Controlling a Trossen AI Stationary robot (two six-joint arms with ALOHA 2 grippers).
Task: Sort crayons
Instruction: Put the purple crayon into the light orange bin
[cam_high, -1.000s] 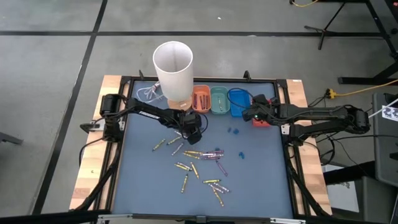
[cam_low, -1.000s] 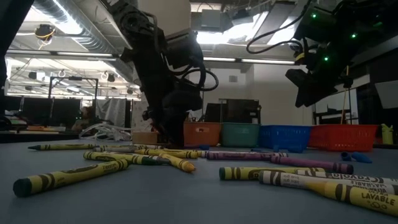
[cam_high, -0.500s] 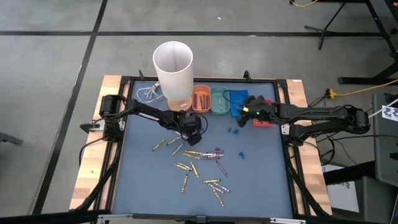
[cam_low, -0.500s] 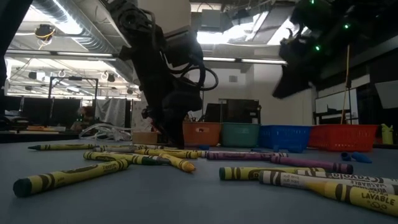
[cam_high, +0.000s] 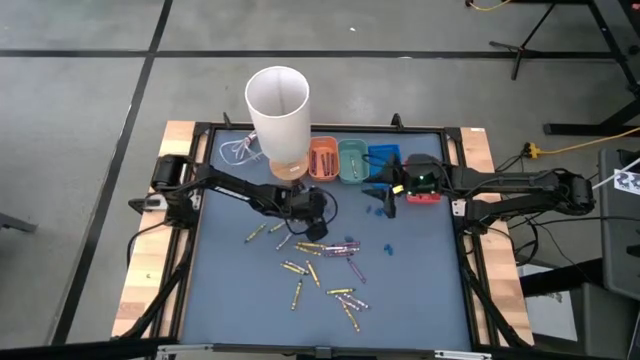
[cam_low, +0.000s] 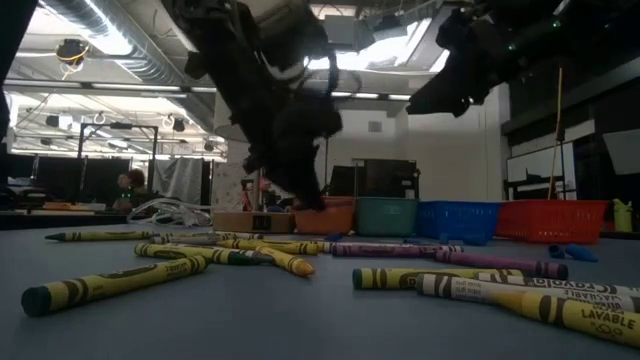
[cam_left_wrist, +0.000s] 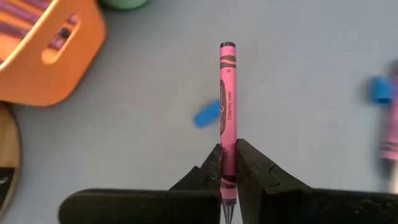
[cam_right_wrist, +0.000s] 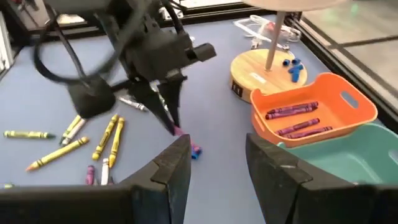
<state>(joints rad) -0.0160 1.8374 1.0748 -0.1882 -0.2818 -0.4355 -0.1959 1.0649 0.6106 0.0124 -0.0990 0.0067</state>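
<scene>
Most crayons (cam_high: 322, 268) lie loose at the tabletop's (cam_high: 230, 300) centre, so sorting looks barely begun; only a few purple ones sit in the orange tray (cam_right_wrist: 314, 115) at twelve o'clock. Left gripper (cam_left_wrist: 228, 163), jaws pinching a pink crayon (cam_left_wrist: 227, 106), hovers near that tray. Right gripper (cam_right_wrist: 214, 163), jaws spread, hangs at one o'clock.

Two dark, slender jointed arms are seen, each built of black links and blocky housings. Black cables are looped beside the left hand (cam_high: 312, 207), whose two tapered black fingers (cam_left_wrist: 210, 178) are mounted on a broad flat bar. A green indicator light is shown just behind the right hand (cam_high: 385, 192).
</scene>
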